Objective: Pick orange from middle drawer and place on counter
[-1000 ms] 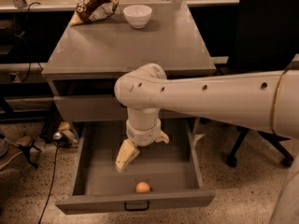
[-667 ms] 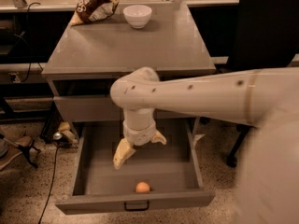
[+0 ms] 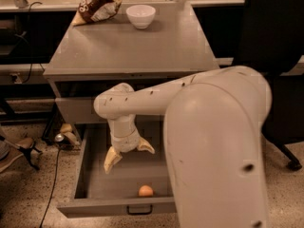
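Note:
The orange (image 3: 146, 191) lies on the floor of the open middle drawer (image 3: 80, 175), near its front wall and right of centre. My gripper (image 3: 129, 156) hangs inside the drawer opening, above and a little left of the orange, apart from it. Its two pale fingers (image 3: 112, 160) are spread open and hold nothing. The grey counter (image 3: 133, 46) is the cabinet top above the drawer. My white arm fills the right of the view and hides the drawer's right side.
A white bowl (image 3: 141, 16) and a brown snack bag (image 3: 98, 4) sit at the counter's far edge. A black chair (image 3: 275, 56) stands right of the cabinet. Cables and small items (image 3: 64, 133) lie on the speckled floor at left.
My arm has swung toward the camera and now covers the right side of the view. The gripper stays open over the drawer. The orange has not moved.

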Tool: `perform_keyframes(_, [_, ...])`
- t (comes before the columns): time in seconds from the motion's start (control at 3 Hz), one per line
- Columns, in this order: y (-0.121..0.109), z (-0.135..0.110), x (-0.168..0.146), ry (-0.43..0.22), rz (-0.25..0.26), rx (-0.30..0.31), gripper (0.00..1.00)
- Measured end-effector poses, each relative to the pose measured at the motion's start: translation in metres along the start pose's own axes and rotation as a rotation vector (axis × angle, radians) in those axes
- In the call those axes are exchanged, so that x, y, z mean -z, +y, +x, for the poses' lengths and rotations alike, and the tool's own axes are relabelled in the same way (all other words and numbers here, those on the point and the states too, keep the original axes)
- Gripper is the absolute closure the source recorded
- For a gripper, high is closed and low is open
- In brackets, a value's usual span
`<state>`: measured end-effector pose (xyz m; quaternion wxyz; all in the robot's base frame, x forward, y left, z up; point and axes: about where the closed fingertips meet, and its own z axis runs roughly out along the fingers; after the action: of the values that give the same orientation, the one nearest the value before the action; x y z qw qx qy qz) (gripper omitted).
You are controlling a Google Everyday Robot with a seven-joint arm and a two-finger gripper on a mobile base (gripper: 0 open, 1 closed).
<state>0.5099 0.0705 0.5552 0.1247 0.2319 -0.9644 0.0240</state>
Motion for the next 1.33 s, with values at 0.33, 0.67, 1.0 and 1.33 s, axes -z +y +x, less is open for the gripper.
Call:
perform_keyframes(0.33, [0.006, -0.026, -0.036, 0.070, 0.005, -0.051, 0.00])
perform_keyframes(0.67, [-0.007, -0.048, -0.075, 0.099, -0.007, -0.125, 0.00])
perform_keyframes(1.0, [-0.026, -0.050, -0.091, 0.087, -0.028, -0.195, 0.00])
perform_keyframes(1.33, [-0.050, -0.045, -0.105, 0.071, -0.035, -0.271, 0.00])
